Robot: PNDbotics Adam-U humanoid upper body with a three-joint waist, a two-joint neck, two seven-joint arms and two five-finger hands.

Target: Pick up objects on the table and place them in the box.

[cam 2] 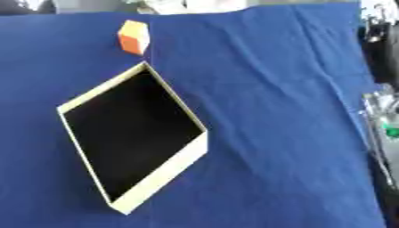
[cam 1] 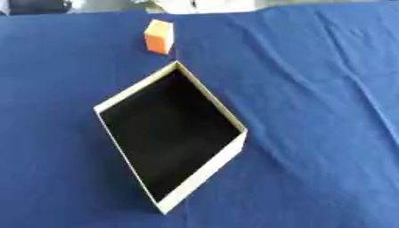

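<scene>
A shallow cream-walled box (cam 1: 204, 174) with a black inside lies open on a tabletop (cam 1: 311, 111) draped in a wrinkled dark blue cloth (cam 2: 273, 133). The box sits askew, turned so that one corner points toward the far edge and the opposite corner toward the near edge, giving it a diamond outline from above. Its inside appears bare and dark, with nothing visible against the black floor.

Just beyond the far corner of the box stands a small orange block (cam 1: 158, 36), its top face paler than its sides. The block rests on the cloth outside the box, near that corner but apart from it, with a narrow strip of blue showing between the two.

Neither of the robot's hands shows in either eye view, so whether their fingers are spread or pressed together cannot be told.

At the right side of the right eye view, the cloth ends at the tabletop's edge, where dark equipment (cam 2: 382, 49) and some pale, indistinct shapes stand beyond it. Along the far edge of the tabletop, light-coloured shapes show above the cloth, too blurred to make out.
</scene>
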